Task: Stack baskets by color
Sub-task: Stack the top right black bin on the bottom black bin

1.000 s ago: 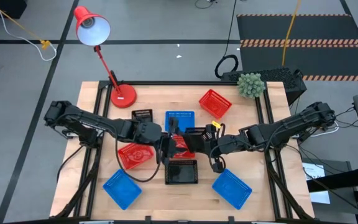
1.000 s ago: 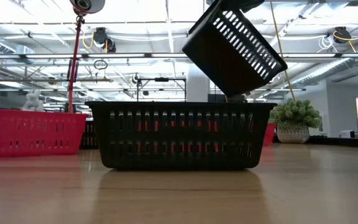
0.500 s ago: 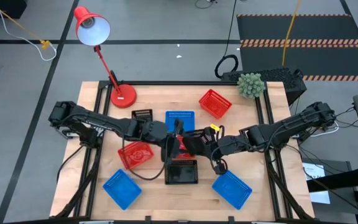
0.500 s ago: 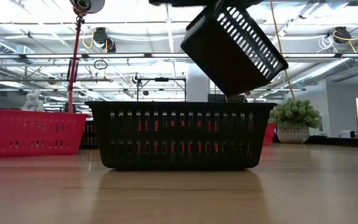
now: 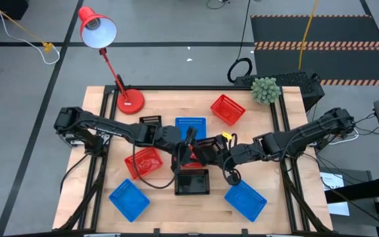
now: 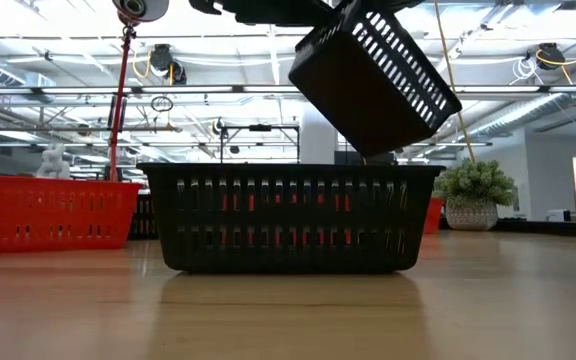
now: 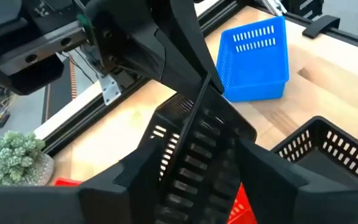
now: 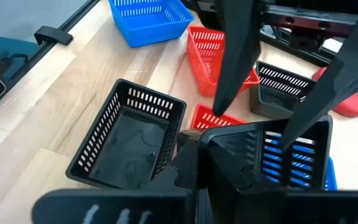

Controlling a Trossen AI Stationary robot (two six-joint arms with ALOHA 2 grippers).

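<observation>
A black basket [image 6: 373, 80] hangs tilted in the air over the middle of the table, with my right gripper [image 5: 221, 153] shut on it. Below and nearer stands a second black basket [image 5: 193, 181] on its bottom. My left gripper [image 5: 188, 141] has come in from the left and is open. Its two fingers [image 8: 232, 62] stand on either side of the held basket's far wall [image 7: 194, 149], one outside and one over the inside. I cannot tell whether they touch it. A third black basket [image 5: 151, 123] stands farther back. My right gripper holds the black basket by the wall [image 8: 194, 155] on the side toward the right arm, coming in slanting down from the table's right. The gripper's own body hides the fingertips. The basket is lifted clear and tilted, its open top turned up toward the right.
Red baskets stand at the left [image 5: 143, 161], the back right [image 5: 227, 108] and under the held basket [image 8: 219, 118]. Blue baskets stand at the near left [image 5: 129, 199], near right [image 5: 245, 199] and middle back [image 5: 191, 124]. A red lamp [image 5: 129, 100] and a plant [image 5: 265, 89] stand at the far edge.
My left gripper has gone a little down, at the held black basket, and now shows at the top of the low view. The held basket has turned slightly while staying in the air.
</observation>
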